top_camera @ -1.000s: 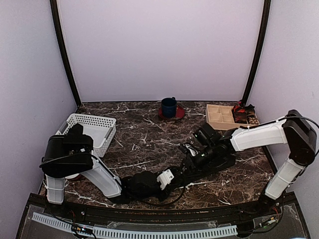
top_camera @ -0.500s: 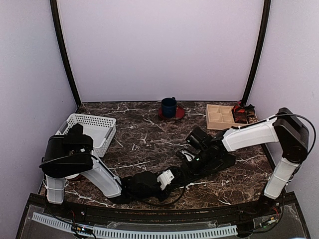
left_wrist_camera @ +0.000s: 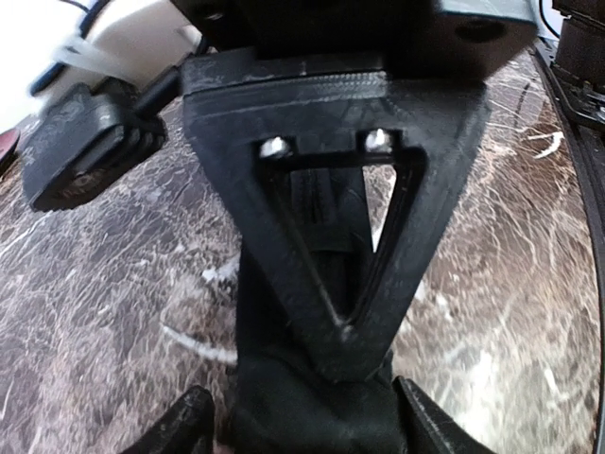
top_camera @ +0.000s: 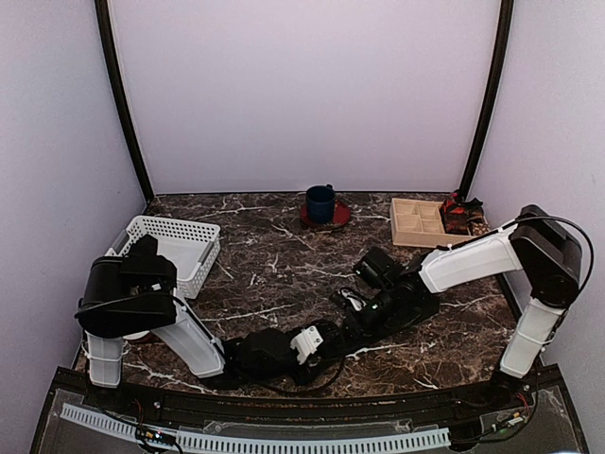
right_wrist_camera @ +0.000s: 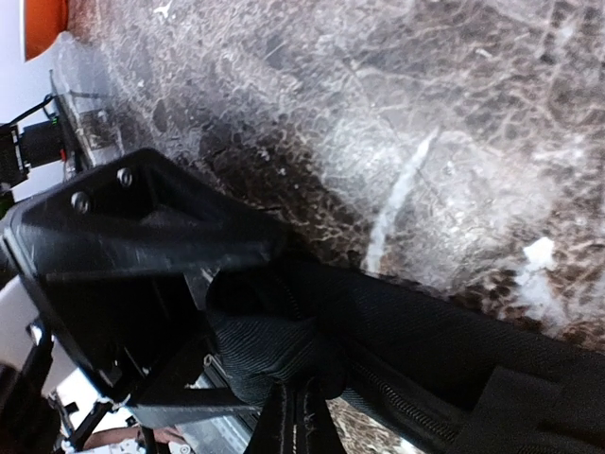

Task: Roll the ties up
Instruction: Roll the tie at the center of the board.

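Ok, black fabric necktie (right_wrist_camera: pixel 425 331) lies front-centre on the dark marble counter (top_camera: pixel 274 265), long axis running arm to arm; right tool (right_wrist_camera: pixel 298 426) pinches its folded end, left tool (left_wrist_camera: pixel 302 426) straddles it, clamped or not I can't tell.

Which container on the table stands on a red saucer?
The blue mug, back centre. The white basket at left and the wooden tray at right have nothing red beneath them.

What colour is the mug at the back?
The mug is dark blue; top view shows it best.
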Tool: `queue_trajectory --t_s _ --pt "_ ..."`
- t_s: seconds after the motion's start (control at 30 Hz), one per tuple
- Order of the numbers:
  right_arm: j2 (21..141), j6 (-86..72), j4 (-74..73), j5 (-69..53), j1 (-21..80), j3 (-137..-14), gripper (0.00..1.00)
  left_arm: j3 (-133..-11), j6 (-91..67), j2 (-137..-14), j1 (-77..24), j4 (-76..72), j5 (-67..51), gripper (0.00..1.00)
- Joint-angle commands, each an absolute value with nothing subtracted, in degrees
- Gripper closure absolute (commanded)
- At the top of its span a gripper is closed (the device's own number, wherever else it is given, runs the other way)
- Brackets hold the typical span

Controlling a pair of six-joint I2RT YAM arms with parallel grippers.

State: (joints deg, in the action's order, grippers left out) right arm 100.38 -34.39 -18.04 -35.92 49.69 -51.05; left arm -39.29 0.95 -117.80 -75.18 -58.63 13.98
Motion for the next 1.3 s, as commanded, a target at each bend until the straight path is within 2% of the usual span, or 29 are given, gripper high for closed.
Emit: queue_trajectory --t_s 0.0,0.37,0.6,0.83,1.03,1.13,1.2,1.27 --pt "103.33 -33.97 -16.04 -37.23 48.01 -46.24 1.00 -33.87 3.14 -117.97 -75.50 -56.70 12.79 0.31" --pt "106.61 -33.45 -9.24 -45.34 41.68 -42.85 1.00 -31.53 1.88 -122.42 -75.48 -71.17 10.72 0.27" --pt "109.59 -32.28 -8.55 -47.59 39.70 -42.35 1.00 -35.54 1.86 -126.11 -75.50 -72.34 8.79 0.27" --pt "110.99 -31.50 -9.13 -47.90 39.31 -43.17 1.00 -39.73 2.99 -128.09 -75.50 -70.02 10.43 0.33" --pt "111.49 -30.70 -9.96 -47.86 39.30 -43.87 1.00 -41.20 5.88 -128.38 -75.45 -67.08 11.58 0.45" --pt "111.54 -30.67 -9.99 -47.73 39.30 -44.16 1.00 -41.03 6.84 -128.13 -75.28 -66.89 12.04 0.47" --pt "111.53 -30.54 -10.26 -47.62 39.31 -44.27 1.00 -40.42 7.34 -127.79 -75.20 -67.35 12.27 0.42" --pt "111.59 -30.29 -10.59 -47.40 39.30 -44.43 1.00 -38.78 7.38 -126.97 -74.52 -68.95 10.97 0.32"
